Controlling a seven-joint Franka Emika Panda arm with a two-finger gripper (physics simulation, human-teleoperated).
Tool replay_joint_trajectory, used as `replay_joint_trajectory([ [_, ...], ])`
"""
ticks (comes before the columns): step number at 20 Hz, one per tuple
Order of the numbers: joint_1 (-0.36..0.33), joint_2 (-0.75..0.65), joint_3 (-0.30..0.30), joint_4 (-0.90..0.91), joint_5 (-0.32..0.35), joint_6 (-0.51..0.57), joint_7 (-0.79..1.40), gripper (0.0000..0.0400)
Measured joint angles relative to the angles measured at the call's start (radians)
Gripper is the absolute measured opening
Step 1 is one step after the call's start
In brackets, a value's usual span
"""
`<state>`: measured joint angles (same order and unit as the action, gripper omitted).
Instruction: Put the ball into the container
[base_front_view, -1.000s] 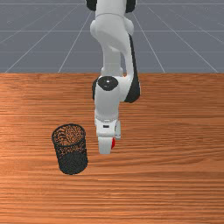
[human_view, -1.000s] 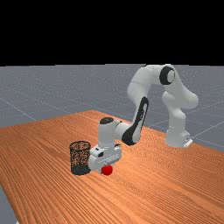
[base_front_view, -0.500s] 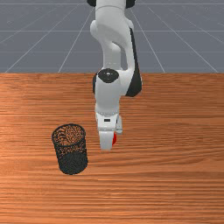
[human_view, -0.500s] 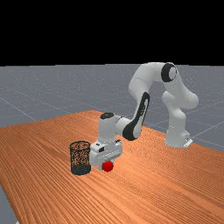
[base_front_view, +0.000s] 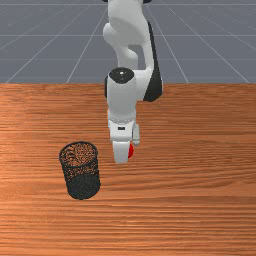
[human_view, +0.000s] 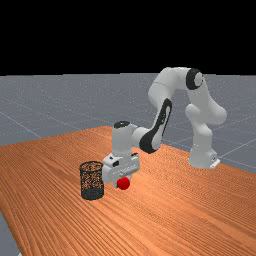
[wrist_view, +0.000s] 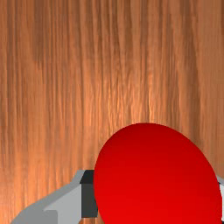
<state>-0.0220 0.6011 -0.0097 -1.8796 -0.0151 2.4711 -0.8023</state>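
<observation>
Table (base_front_view: 200, 210): count 1. Orange-brown wood, serving as the common base for everything below.
Arm (human_view: 172, 80): count 1. Reaches out over the wood, wrist bent so the hand aims downward; presumably posed so the load can travel level and then drop straight.
Container (base_front_view: 83, 186): count 1. Black mesh, upright, mouth up, as it must be to receive anything from above. Stands to the front view's left of the hand, apart from it.
Gripper (wrist_view: 156, 197): count 1. Clenched on the ball (human_view: 123, 184), which sits between the two fingers (wrist_view: 89, 194), one against either side; opposed contact should keep a round thing from rolling out.
Ball: count 1. Red, in the grasp, outside the container; appears raised off the wood, I judge to gain height over the rim.
Step in hand: lift, by my reading. Placing not yet done.
Next move: more height, as the ball looks lower than the rim; then across to the mouth, centre, release.
Risk: crossing too low would knock the mesh; an off-centre release could bounce off the edge.
</observation>
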Motion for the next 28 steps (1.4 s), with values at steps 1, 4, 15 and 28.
replay_joint_trajectory([
  [1,-0.002,-0.018,0.001,-0.002,0.003,-0.017,-0.003,0.0279],
  [4,0.015,-0.072,-0.016,-0.018,-0.021,-0.041,0.02,0.0279],
  [15,-0.006,-0.136,-0.014,-0.001,-0.006,-0.131,-0.013,0.0279],
  [28,-0.061,-0.201,-0.026,0.036,-0.005,-0.222,-0.155,0.0279],
])
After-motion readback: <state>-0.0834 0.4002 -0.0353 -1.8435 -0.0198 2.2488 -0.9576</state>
